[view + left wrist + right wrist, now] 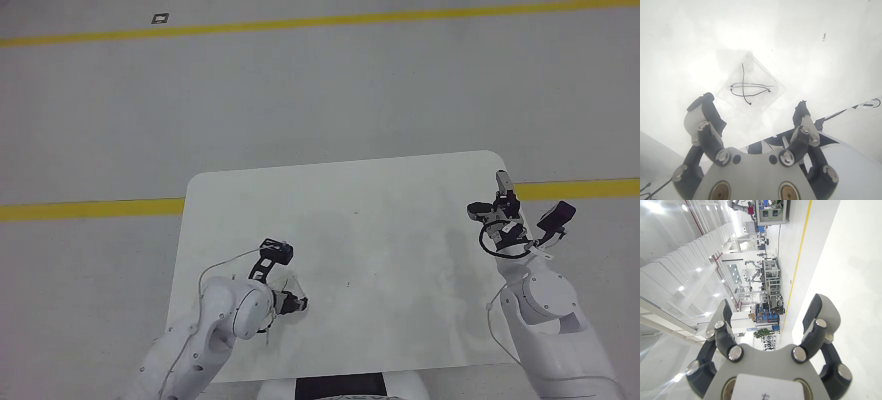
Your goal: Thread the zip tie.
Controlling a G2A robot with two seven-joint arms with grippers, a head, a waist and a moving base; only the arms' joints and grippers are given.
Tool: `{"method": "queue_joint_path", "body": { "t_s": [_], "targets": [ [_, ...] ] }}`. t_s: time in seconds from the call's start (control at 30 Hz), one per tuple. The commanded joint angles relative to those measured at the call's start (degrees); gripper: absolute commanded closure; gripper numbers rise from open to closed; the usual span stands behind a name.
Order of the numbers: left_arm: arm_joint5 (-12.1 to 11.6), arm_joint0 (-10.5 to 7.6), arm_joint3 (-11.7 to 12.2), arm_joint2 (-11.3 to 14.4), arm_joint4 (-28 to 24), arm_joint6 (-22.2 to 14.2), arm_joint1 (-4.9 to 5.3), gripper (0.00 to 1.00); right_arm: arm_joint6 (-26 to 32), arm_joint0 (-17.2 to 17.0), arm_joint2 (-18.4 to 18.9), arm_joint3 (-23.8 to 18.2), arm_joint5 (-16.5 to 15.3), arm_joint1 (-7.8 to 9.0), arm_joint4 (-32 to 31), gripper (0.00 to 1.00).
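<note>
The left arm (225, 320) is bent at lower left of the top view, with the left tool (752, 103) spread wide and facing down. The right arm (545, 300) is at lower right, with the right tool (771, 301) also spread wide.

White counter (400, 220) with rounded corners, clear square tray (765, 98) lying on it; yellow floor line (90, 209) level with its far end, second yellow line (300, 24) well beyond it.

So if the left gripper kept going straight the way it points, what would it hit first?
Most likely the clear tray holding the black zip ties, lying on the table ahead of the open left gripper. Nothing shows between them, though depth is unclear.
</note>
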Motion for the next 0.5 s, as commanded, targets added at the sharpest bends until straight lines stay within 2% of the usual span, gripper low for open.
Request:
{"method": "queue_joint_path", "body": {
  "t_s": [0.0, 0.03, 0.1, 0.17, 0.2, 0.23, 0.47],
  "targets": [
    [0.0, 0.1, -0.7, -0.2, 0.7, -0.6, 0.11, 0.26, 0.0, 0.0, 0.0, 0.0, 0.0, 0.0, 0.0, 0.0],
    [0.0, 0.14, -1.0, -0.2, 1.1, -0.8, 0.16, 0.31, 0.0, 0.0, 0.0, 0.0, 0.0, 0.0, 0.0, 0.0],
    [0.0, 0.31, -1.5, -0.3, 1.4, -1.1, 0.22, 0.58, 0.0, 0.0, 0.0, 0.0, 0.0, 0.0, 0.0, 0.0],
    [-0.2, 0.51, -2.0, -0.4, 1.8, -1.3, 0.29, 0.65, 0.0, 0.0, 0.0, 0.0, 0.0, 0.0, 0.0, 0.0],
    [-0.3, 0.57, -2.1, -0.4, 1.8, -1.3, 0.32, 0.75, 0.0, 0.0, 0.0, 0.0, 0.0, 0.0, 0.0, 0.0],
    [-0.4, 0.58, -2.0, -0.4, 1.9, -1.3, 0.34, 0.8, 0.0, 0.0, 0.0, 0.0, 0.0, 0.0, 0.0, 0.0],
    [-1.6, -0.25, -0.2, 0.1, 1.3, -0.7, 0.25, 0.94, 0.0, 0.0, 0.0, 0.0, 0.0, 0.0, 0.0, 0.0]
  ]
}}
